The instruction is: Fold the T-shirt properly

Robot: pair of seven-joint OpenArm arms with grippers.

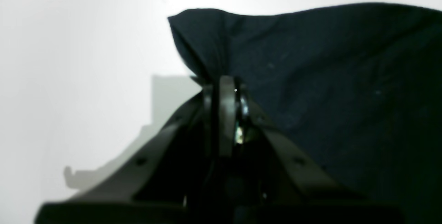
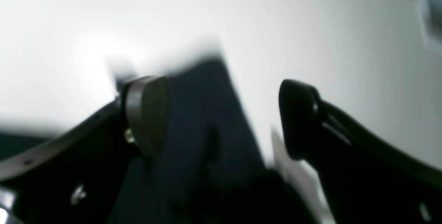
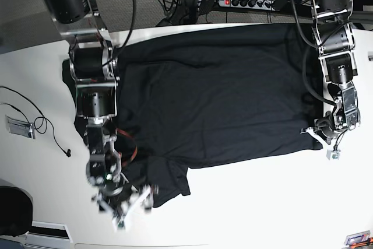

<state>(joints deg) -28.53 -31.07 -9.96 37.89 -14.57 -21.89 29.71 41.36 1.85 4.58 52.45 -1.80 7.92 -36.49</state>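
Note:
The black T-shirt [image 3: 215, 91] lies spread flat on the white table [image 3: 262, 202], with one sleeve pointing toward the table's near edge at the lower left. My left gripper [image 3: 315, 134] is at the shirt's right edge, shut on a pinched corner of the T-shirt [image 1: 328, 78]. The left wrist view shows the cloth bunched where it enters the gripper [image 1: 224, 82]. My right gripper [image 3: 133, 204] stands open low over the sleeve. In the right wrist view, the sleeve of the T-shirt [image 2: 193, 155] lies between the spread fingers [image 2: 148, 113] of this gripper [image 2: 224, 113].
A thin black cable [image 3: 41, 126] and a small flat device [image 3: 17, 125] lie on the table at the left. A power strip [image 3: 247, 1] and cables lie beyond the far edge. A dark round object [image 3: 11, 211] sits at the lower left corner.

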